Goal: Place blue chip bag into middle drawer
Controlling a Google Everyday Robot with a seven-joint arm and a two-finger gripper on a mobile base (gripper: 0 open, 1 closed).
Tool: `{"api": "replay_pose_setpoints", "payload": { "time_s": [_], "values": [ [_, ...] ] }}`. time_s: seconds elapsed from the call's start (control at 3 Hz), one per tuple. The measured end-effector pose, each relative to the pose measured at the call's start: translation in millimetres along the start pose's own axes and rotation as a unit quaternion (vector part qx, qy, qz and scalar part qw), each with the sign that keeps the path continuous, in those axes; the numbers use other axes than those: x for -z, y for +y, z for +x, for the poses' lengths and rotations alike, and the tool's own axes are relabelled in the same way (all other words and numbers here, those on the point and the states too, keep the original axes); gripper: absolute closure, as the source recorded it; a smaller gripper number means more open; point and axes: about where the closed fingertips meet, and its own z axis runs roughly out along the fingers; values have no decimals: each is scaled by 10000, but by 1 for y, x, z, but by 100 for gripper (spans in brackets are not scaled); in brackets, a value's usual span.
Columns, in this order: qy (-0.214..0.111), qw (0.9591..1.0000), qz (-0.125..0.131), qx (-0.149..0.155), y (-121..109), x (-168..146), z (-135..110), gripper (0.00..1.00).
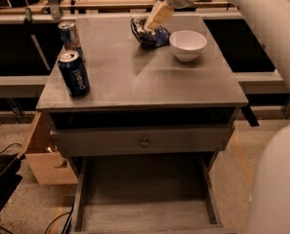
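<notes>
The blue chip bag (148,34), crumpled dark blue with white print, lies at the back of the grey cabinet top (134,77), just left of a white bowl. My gripper (157,15) hangs right above the bag's upper right part, still well clear of it. The middle drawer (144,204) is pulled out at the bottom front, a wide grey tray with a plank floor and low side walls, with nothing in it.
A white bowl (187,44) stands right of the bag. A blue Pepsi can (74,73) and a second can (69,34) stand on the left side. A shut drawer front with a knob (144,142) sits above the open drawer. A cardboard box (43,156) is on the floor at left. My white arm (261,18) crosses the upper right.
</notes>
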Motion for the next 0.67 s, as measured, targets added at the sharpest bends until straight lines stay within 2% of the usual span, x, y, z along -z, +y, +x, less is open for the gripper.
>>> {"api": "replay_pose_setpoints", "payload": {
  "time_s": [0.33, 0.67],
  "values": [
    [-8, 9991, -399, -148, 22, -41, 7, 0],
    [76, 9968, -690, -389, 44, -69, 20, 0]
  ]
}}
